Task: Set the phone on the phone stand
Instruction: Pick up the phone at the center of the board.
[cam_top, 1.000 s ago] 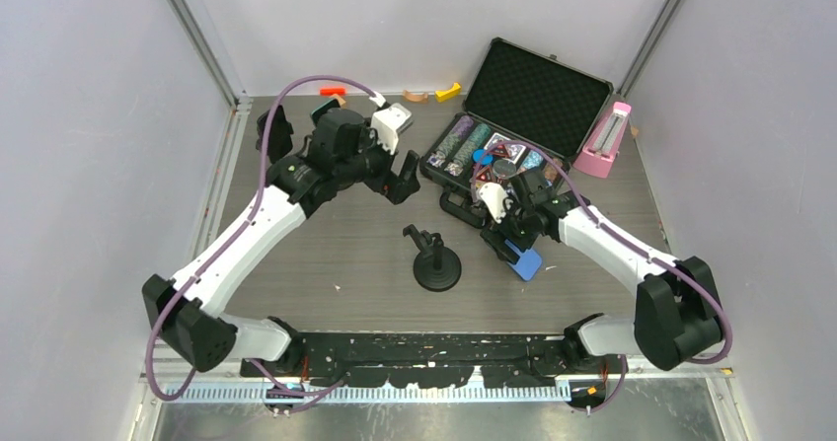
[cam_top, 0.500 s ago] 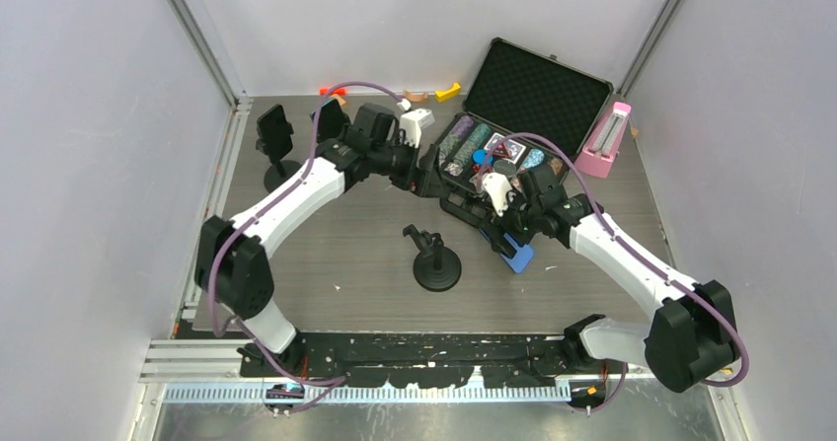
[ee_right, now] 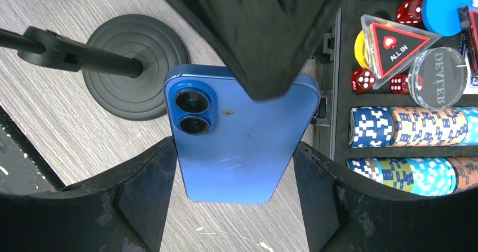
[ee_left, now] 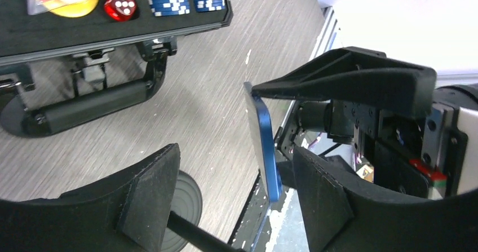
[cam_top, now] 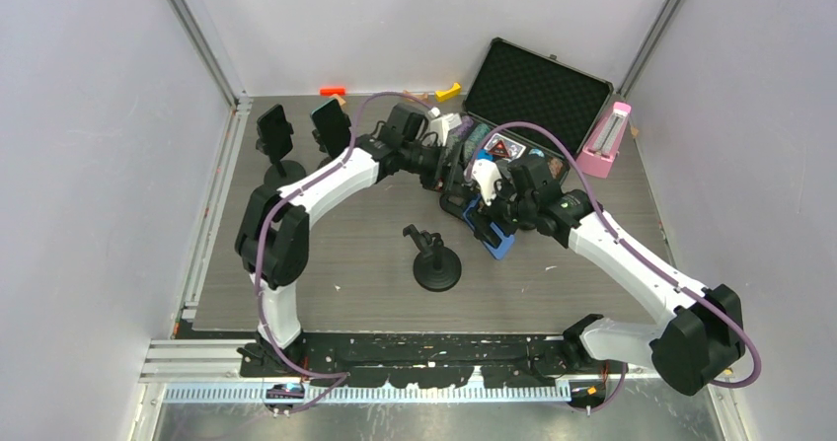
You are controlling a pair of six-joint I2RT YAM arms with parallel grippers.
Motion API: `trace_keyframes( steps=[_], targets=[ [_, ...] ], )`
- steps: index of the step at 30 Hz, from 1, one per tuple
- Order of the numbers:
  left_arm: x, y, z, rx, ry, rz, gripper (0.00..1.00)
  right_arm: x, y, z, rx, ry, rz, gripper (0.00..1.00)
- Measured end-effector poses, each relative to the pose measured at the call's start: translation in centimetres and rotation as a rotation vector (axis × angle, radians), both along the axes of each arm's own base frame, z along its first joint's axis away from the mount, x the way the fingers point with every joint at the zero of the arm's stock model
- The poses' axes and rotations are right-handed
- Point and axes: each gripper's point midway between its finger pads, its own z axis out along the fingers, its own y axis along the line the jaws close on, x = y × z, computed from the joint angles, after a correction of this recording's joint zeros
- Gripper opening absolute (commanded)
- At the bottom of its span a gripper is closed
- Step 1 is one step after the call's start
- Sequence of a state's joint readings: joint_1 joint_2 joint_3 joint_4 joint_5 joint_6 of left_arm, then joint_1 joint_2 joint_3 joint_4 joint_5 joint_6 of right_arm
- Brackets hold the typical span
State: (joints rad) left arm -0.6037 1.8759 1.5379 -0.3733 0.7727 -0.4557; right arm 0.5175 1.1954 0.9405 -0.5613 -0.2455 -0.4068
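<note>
Two end effectors crowding one phone right now lol. My right end effector point(ee_right: 234, 153) is grasping the blue phone point(ee_right: 242, 116) across its width, up off the counter point(cam_top: 345, 254). The phone's long axis runs crosswise to the fingers, camera lenses at the far end. My left end effector point(ee_left: 234, 164) is spread around that far end. The phone sits edge-on between its fingers, closer to one pad, so released and not gripping as far as I can see. What matters: the empty phone stand point(cam_top: 435, 263) sits just past the lens end, below the right end effector on the side away from the case point(cam_top: 538, 91), and the right arm is the nearer one. That open case holds poker chips point(ee_right: 394, 131), red dice point(ee_right: 361, 80) and an ALL IN marker point(ee_right: 394, 46), so I'd keep the swing away from it
</note>
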Motion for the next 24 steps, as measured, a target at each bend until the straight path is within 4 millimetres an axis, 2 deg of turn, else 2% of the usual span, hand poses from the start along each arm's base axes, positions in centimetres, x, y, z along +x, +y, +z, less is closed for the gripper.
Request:
trace_keyframes(
  steps=[5, 15, 24],
  targets=[
    [-0.6, -1.6, -0.7, -0.015, 0.046, -0.026, 0.70, 0.2, 0.2, 0.3, 0.003, -0.012, -0.005, 0.10],
    [-1.8, -3.1, -2.2, -0.001, 0.108, -0.052, 0.47, 0.4, -0.1, 0.2, -0.014, -0.021, -0.024, 0.10],
    [-1.8, -4.3, -1.5, -0.019, 0.117, -0.062, 0.14, 0.5, -0.3, 0.1, -0.030, -0.024, -0.033, 0.10]
  ],
)
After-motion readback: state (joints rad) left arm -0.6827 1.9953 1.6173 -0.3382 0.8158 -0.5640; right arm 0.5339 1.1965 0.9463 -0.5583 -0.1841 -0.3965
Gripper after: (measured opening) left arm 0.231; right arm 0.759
